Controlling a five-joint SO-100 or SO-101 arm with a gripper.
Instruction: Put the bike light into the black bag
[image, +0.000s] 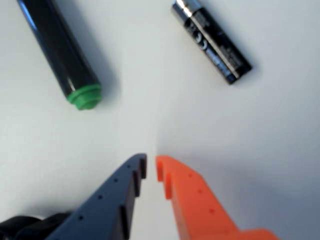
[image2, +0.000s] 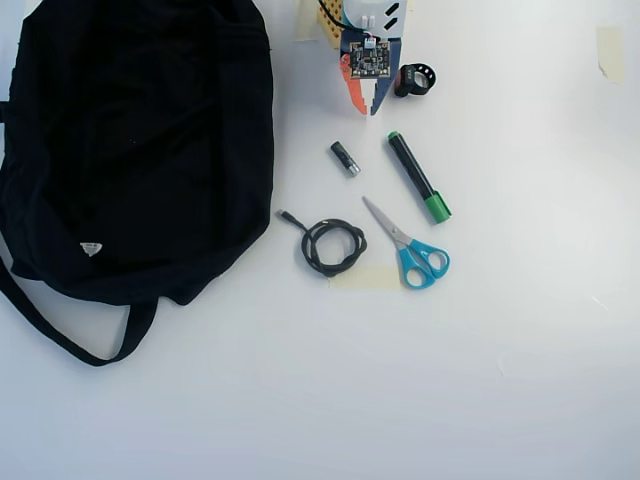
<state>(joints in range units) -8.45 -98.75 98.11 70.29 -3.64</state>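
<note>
The bike light (image2: 414, 79), a small chunky black piece with a strap ring, lies on the white table just right of my gripper (image2: 364, 107) in the overhead view. In the wrist view a dark blurred shape at the bottom left corner is probably the bike light (image: 22, 226), beside the dark blue finger. My gripper (image: 151, 167) hangs over bare table. Its dark blue and orange fingers are almost together, with only a thin slit and nothing between them. The black bag (image2: 140, 140) fills the left of the overhead view, apart from the gripper.
Ahead of the gripper lie a black-and-silver battery (image2: 345, 158) and a black marker with a green cap (image2: 418, 177). Beyond them are blue-handled scissors (image2: 410, 245) and a coiled black cable (image2: 332, 245). The bag's strap (image2: 60, 330) loops along the lower left.
</note>
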